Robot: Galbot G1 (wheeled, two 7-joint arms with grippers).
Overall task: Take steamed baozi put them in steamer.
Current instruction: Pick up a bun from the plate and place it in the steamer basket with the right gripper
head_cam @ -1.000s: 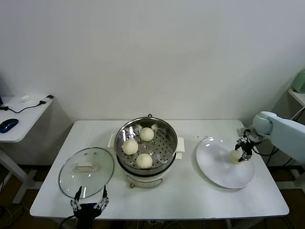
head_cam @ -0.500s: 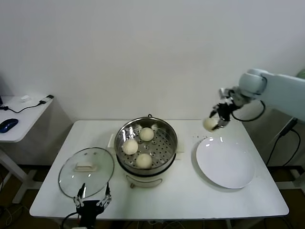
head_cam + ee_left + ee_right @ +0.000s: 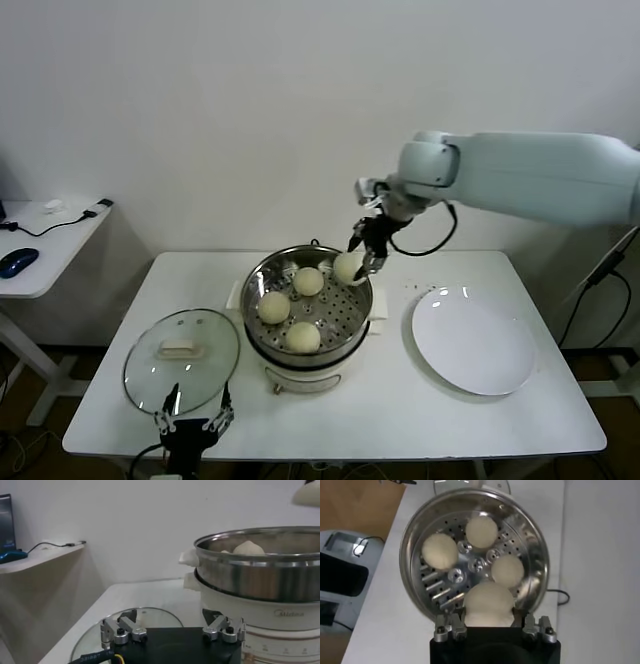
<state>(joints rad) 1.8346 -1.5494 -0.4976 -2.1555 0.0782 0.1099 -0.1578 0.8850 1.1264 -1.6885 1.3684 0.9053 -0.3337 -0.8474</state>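
White table [image 3: 400, 400] against a plain wall, side desk [image 3: 45, 250] off left, and the right gripper [image 3: 365, 250] pinches 1 baozi [image 3: 347, 267] above the steamer [image 3: 305, 355] rim, 3 buns [image 3: 481, 530] inside per its wrist view, while the left gripper [image 3: 190, 428] sits spread by the glass lid [image 3: 180, 360]

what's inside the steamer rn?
Three steamed baozi sit on the steamer's perforated tray. A fourth hangs above the rim in the right gripper. Under the tray: hidden.
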